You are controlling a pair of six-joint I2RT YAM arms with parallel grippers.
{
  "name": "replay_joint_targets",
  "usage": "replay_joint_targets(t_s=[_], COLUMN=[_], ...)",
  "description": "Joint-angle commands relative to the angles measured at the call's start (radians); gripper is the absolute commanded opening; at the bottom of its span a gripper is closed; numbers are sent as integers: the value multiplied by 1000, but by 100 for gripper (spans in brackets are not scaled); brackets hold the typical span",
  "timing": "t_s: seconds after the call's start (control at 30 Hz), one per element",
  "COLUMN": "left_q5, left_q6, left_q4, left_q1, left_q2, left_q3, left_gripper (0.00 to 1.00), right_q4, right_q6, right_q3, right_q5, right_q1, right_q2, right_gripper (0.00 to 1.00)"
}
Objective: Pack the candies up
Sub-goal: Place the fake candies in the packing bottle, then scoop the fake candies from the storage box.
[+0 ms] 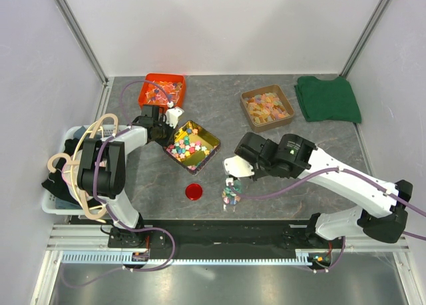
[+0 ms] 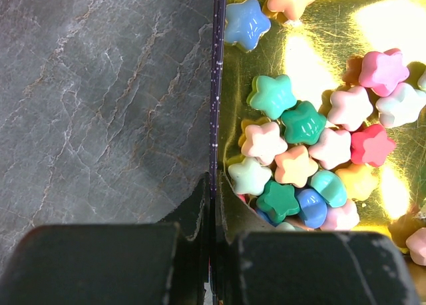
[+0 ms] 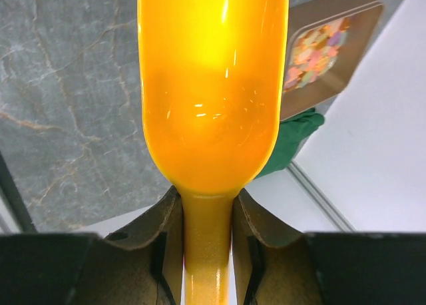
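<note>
Left gripper (image 2: 212,195): clenched on the side wall of gold tin (image 2: 217,78).
Candies (image 2: 296,155): star-shaped, heaped inside the tin, just beside that grip.
Right gripper (image 3: 208,208): grasping orange scoop (image 3: 213,85) by its neck, bowl ahead.

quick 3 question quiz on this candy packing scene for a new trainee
1. True or false: the left claw is clamped on the wall of the gold tin.
2. What does the right claw hold? A) red lid B) orange scoop C) green cloth
3. Fill in: the candies in the gold tin are ____-shaped.
Key: 1 true; 2 B; 3 star.
</note>
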Motion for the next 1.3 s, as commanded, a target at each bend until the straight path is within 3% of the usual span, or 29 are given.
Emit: replay_joint_targets(t_s=[0.0,0.17,0.43,0.57,0.8,1.27], left_q5=[71,39,-99,-133,-277,-236], left_q6=[8,30,120,126,166,195], left_q4=[12,-33,-66,-56,122,130], left_q1=[4,-27,-114,-131,-199,-246], left_q2=[-1,-32,-84,-95,-175,-207], left_q3=[48,102,166,177,103,76], left_gripper=[2,2,2,2,2,2], right_q4=[19,209,442,458,472,501], right_q6=[-38,-117,-233,-253,-311,-374], right_q3=[60,30,118,193,208,234], right_q5=[67,156,193,211,251,363], right_q1=[2,-36,-145,-165,-169,-172], right_q2=[33,112,316,409,499,570], right_gripper=[0,0,0,0,0,0])
